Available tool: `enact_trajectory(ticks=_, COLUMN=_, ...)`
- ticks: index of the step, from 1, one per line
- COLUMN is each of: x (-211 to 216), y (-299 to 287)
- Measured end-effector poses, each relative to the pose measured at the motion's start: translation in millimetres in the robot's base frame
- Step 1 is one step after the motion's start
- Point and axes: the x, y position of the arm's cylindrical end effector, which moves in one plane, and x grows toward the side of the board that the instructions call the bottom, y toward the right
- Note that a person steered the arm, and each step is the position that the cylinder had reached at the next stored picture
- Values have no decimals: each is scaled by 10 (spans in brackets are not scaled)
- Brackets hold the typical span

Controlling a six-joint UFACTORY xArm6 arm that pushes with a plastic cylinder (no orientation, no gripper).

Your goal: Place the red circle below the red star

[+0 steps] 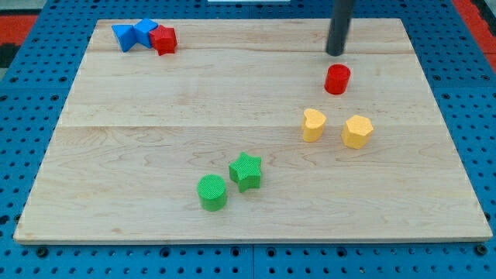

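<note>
The red circle [337, 79] is a short cylinder at the view's upper right of the wooden board [155, 124]. The red star [163, 39] sits at the view's top left, touching a blue block [144, 32] beside it. My tip [335, 53] is the lower end of a dark rod and stands just above the red circle in the view, a small gap apart from it.
A second blue block [124, 36] lies left of the first. Two yellow blocks [313, 125] [357, 131] sit below the red circle. A green star [246, 171] and a green circle [211, 192] lie near the view's bottom centre.
</note>
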Motion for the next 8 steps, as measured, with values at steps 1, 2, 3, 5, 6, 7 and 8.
enact_trajectory(ticks=1, x=174, y=435)
enact_trajectory(ticks=2, x=449, y=-222)
enact_trajectory(ticks=3, x=383, y=-1159)
enact_trajectory(ticks=5, x=117, y=-1274)
enact_trajectory(ticks=6, x=117, y=-1274)
enact_trajectory(ticks=7, x=171, y=-1286)
enact_trajectory(ticks=8, x=172, y=-1286)
